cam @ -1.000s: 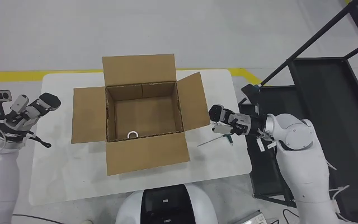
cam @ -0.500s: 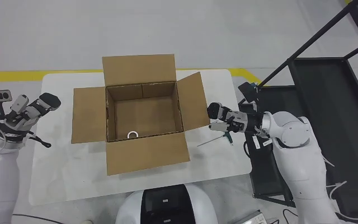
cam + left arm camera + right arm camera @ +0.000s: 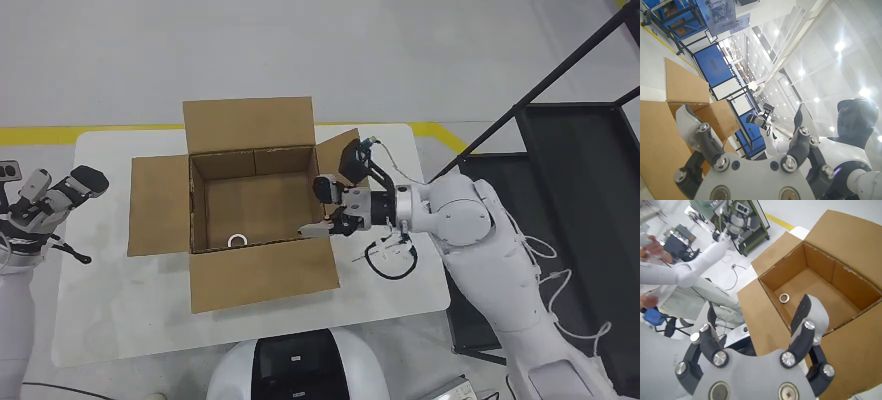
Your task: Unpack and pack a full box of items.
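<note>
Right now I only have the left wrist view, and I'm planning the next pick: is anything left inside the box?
Observer: Yes, one small metal ring lies flat on the floor of the cardboard box, close to the wall nearest the robot.
Operator: Where is the right gripper relative to it?
Observer: The right gripper is at the box's rim on the robot's right side, clearly apart from the metal ring.
Operator: Is it carrying anything?
Observer: No, its jaws stand open with nothing between them.
</note>
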Available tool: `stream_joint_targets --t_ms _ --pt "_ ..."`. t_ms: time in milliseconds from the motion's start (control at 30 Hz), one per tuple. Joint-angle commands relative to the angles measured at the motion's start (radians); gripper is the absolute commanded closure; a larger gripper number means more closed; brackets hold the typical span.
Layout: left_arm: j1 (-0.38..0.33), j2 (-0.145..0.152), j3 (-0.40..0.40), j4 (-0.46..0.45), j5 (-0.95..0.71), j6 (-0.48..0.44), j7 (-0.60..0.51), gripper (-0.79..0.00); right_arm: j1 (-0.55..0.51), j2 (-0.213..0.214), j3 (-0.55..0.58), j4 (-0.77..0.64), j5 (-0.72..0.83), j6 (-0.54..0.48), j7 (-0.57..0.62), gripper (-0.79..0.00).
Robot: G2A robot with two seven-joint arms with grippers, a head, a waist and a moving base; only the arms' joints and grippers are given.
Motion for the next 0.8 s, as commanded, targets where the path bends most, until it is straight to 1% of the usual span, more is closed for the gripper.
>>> stream_joint_targets --t_ms 0,67,133,233,367,433,767 --pt "0.0 0.0 0.0 0.0 0.0 0.0 0.0 -0.785 0.033 -0.005 -0.056 -0.006 -0.17 0.015 -0.023 -0.785" --pt "0.0 0.0 0.0 0.0 0.0 0.0 0.0 -0.785 0.05 -0.012 -0.107 -0.009 -0.265 0.038 -0.058 -0.785" --pt "0.0 0.0 0.0 0.0 0.0 0.0 0.0 -0.785 0.077 -0.017 -0.159 -0.011 -0.381 0.054 -0.044 -0.785" --pt "0.0 0.0 0.0 0.0 0.0 0.0 0.0 -0.785 0.116 -0.029 -0.233 0.018 -0.504 0.099 -0.048 -0.785" --pt "0.0 0.0 0.0 0.0 0.0 0.0 0.0 -0.785 0.156 -0.042 -0.285 0.067 -0.555 0.138 -0.058 -0.785" --pt "0.0 0.0 0.0 0.0 0.0 0.0 0.0 -0.785 0.17 -0.047 -0.3 0.087 -0.546 0.144 -0.056 -0.785" --pt "0.0 0.0 0.0 0.0 0.0 0.0 0.0 -0.785 0.17 -0.047 -0.3 0.087 -0.546 0.144 -0.056 -0.785"
